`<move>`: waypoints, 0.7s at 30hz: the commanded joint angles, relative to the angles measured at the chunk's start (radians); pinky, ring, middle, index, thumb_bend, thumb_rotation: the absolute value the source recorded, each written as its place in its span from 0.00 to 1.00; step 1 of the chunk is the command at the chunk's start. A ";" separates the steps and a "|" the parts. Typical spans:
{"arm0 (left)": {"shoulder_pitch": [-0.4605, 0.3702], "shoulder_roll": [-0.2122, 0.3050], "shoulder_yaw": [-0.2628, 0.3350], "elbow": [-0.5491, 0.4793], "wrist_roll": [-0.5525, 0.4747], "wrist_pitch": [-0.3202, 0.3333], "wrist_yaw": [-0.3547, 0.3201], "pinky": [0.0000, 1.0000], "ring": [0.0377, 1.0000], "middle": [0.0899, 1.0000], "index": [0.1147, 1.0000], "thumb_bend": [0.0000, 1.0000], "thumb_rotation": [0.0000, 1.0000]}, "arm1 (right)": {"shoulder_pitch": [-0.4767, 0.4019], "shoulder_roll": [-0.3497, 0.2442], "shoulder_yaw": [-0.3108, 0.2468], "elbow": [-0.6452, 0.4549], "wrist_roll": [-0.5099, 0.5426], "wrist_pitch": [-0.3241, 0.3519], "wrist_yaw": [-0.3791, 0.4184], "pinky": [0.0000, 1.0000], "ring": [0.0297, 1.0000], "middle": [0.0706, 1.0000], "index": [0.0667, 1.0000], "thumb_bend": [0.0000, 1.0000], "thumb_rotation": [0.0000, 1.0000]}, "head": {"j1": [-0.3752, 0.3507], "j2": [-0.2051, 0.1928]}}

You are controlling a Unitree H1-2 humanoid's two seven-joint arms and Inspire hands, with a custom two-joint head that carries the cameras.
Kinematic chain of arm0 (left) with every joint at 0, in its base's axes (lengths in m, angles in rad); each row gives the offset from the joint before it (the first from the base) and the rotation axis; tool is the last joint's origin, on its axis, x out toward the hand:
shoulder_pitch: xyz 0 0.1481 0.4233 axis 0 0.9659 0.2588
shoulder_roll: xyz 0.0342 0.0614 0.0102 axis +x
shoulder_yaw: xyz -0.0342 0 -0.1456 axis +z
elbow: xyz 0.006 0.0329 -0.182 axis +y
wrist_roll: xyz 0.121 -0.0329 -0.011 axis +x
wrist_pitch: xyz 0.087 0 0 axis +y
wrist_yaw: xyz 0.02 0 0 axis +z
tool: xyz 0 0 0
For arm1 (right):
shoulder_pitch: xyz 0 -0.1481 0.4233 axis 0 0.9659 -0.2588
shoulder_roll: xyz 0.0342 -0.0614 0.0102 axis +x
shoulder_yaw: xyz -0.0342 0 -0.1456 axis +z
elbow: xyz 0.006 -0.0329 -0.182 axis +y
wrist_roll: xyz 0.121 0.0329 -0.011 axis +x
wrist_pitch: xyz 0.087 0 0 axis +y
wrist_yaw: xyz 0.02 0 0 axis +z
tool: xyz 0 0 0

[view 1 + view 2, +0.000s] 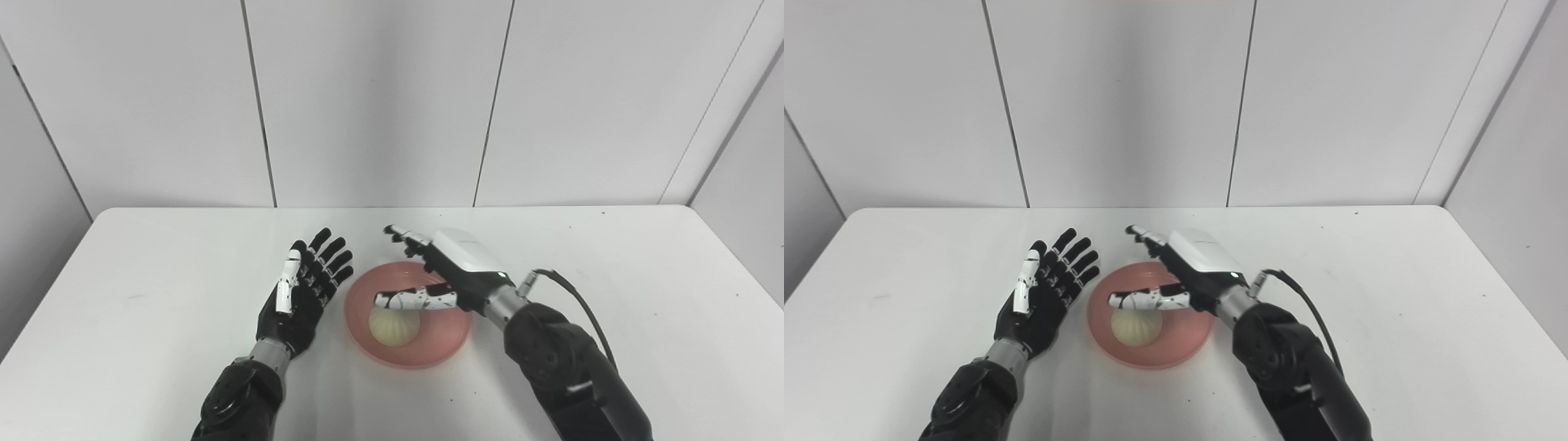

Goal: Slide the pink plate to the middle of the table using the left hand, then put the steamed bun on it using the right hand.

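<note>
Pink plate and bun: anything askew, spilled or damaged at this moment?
Nothing stands out. The steamed bun sits whole on the pink plate, toward its left side. The plate lies flat on the table. The right hand is open above it; the left hand is open beside it.

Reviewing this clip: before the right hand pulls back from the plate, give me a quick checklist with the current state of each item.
1. Bun resting on the plate: ok.
2. Plate near the middle of the table: ok.
3. Right hand open, only the thumb above the bun: ok.
4. Thumb free of the bun: cannot tell, it crosses just over the top.
5. Left hand open, beside the plate and not touching it: ok.
6. Bun intact, not squashed: ok.
</note>
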 commanded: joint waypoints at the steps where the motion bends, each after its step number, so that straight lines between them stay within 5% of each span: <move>1: 0.094 0.011 -0.015 0.057 0.035 0.135 0.029 0.93 0.92 0.93 0.93 0.45 1.00 | -0.019 0.009 -0.042 0.002 0.052 -0.095 -0.088 0.79 0.89 0.94 0.96 0.74 0.99 | -0.001 0.001; 8: 0.104 0.024 -0.013 0.033 0.036 0.115 0.032 0.94 0.94 0.95 0.95 0.45 1.00 | 0.042 0.067 -0.139 0.075 0.178 -0.231 -0.262 0.97 1.00 1.00 1.00 0.50 1.00 | -0.017 -0.007; 10: 0.110 0.024 -0.011 0.017 0.039 0.110 0.040 0.95 0.94 0.96 0.95 0.45 1.00 | 0.048 0.090 -0.175 0.129 0.219 -0.321 -0.337 0.99 1.00 1.00 1.00 0.46 1.00 | -0.019 -0.008; 17: 0.140 0.012 -0.005 -0.047 0.099 0.042 0.084 0.96 0.94 0.94 0.95 0.43 1.00 | 0.043 0.121 -0.253 0.323 0.289 -0.588 -0.508 1.00 1.00 1.00 1.00 0.52 1.00 | -0.022 -0.015; 21: 0.165 0.000 -0.007 -0.105 0.155 0.008 0.125 0.97 0.95 0.96 0.96 0.41 1.00 | 0.042 0.122 -0.258 0.383 0.346 -0.637 -0.544 1.00 1.00 1.00 1.00 0.51 1.00 | -0.023 -0.018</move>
